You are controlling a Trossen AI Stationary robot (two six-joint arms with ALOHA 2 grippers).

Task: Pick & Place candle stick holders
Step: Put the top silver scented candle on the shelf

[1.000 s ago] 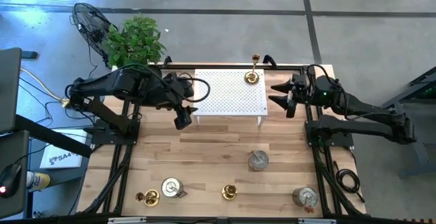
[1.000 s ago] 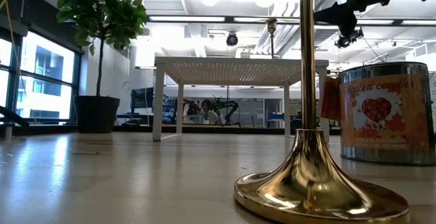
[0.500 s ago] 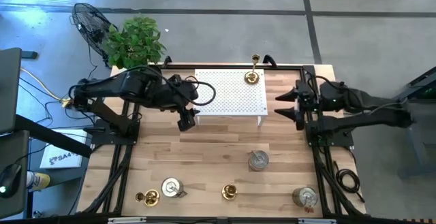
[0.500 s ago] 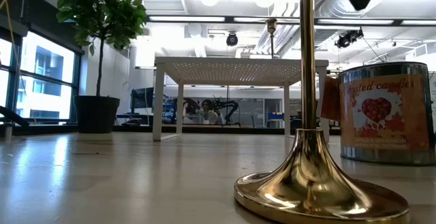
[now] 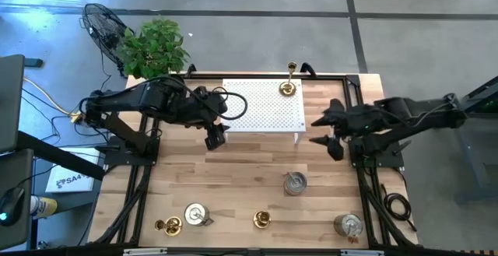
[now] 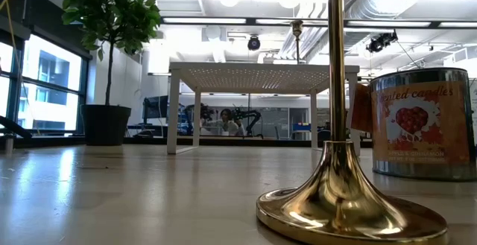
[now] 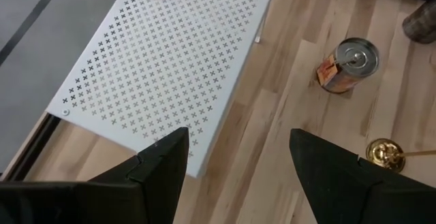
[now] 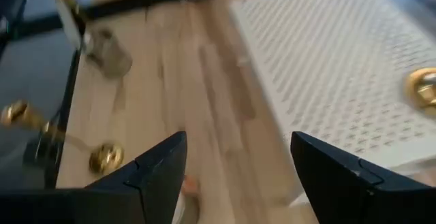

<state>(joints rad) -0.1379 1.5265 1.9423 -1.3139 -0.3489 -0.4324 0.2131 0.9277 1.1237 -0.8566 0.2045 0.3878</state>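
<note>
One gold candle stick holder (image 5: 289, 85) stands on its round base at the far right corner of the white perforated stand (image 5: 263, 104). Two more gold ones (image 5: 169, 226) (image 5: 262, 219) and three silver-grey cylinders (image 5: 196, 214) (image 5: 295, 183) (image 5: 348, 225) stand on the near part of the table. My left gripper (image 5: 216, 135) is open and empty over the stand's near left corner (image 7: 170, 149). My right gripper (image 5: 327, 131) is open and empty, just right of the stand's near right leg.
A potted plant (image 5: 154, 46) and a fan (image 5: 103, 24) stand beyond the table's far left corner. The bare wooden table top (image 5: 249, 170) lies between the stand and the near row. In the low view a gold holder (image 6: 339, 200) stands close to the camera.
My right gripper has swung from beside the stand's right side toward the table's near edge, and has turned as it went. It stays open. My left gripper has barely moved. None of the holders has moved.
</note>
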